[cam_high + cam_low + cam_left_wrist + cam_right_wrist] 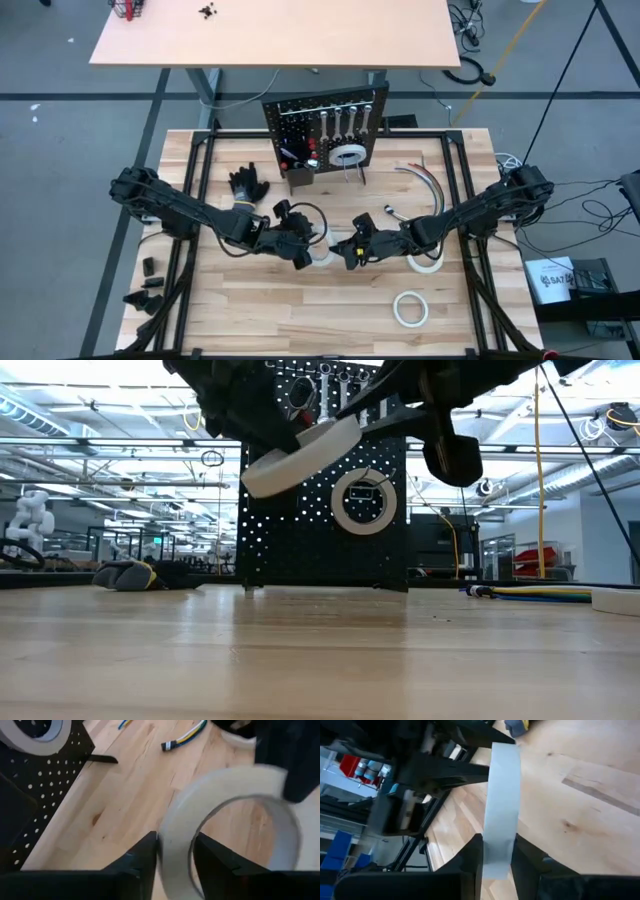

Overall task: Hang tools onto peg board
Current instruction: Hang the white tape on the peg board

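Both grippers meet over the middle of the desk (250, 310), sharing one white tape roll (300, 455) raised off the wood and tilted. The left gripper (175, 855) is opening its fingers around the roll's wall; the right gripper (497, 852) pinches the same band. The peg board (325, 128) stands at the far side, another roll (349, 156) hanging on it.
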### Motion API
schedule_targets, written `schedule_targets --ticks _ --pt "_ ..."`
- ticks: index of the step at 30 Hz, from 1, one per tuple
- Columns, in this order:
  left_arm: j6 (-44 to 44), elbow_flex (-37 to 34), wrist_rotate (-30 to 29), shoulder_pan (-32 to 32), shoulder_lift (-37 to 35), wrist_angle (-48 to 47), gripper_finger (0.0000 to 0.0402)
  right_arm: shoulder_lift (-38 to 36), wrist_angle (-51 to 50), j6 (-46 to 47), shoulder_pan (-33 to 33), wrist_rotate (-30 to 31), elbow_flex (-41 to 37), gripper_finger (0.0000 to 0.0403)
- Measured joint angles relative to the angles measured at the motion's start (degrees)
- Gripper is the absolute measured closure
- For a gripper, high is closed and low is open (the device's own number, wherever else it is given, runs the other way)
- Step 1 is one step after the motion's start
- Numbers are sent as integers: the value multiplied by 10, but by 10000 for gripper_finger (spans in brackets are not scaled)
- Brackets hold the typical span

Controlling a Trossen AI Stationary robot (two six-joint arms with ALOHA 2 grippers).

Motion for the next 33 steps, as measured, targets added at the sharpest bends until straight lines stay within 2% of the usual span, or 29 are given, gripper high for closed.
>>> schedule_targets --ticks 4,9,12,19,27,33 --pt "0 0 6 -5 0 3 251 -1 -16 5 -6 -4 0 337" --pt "2 0 19 -30 -27 -29 244 -11 -67 -2 -14 3 -1 338" --pt "-2 0 4 -42 -55 -66 243 -26 -94 -29 -13 1 -1 338" --pt "-28 0 -47 -55 -118 -108 243 -96 -179 -244 -15 -10 -1 338" --pt "-31 0 -48 -58 -132 -106 242 -201 -236 -483 -21 -80 -1 338" --pt "-31 0 -36 -58 -132 -95 242 -261 -235 -609 -21 -94 -1 338"
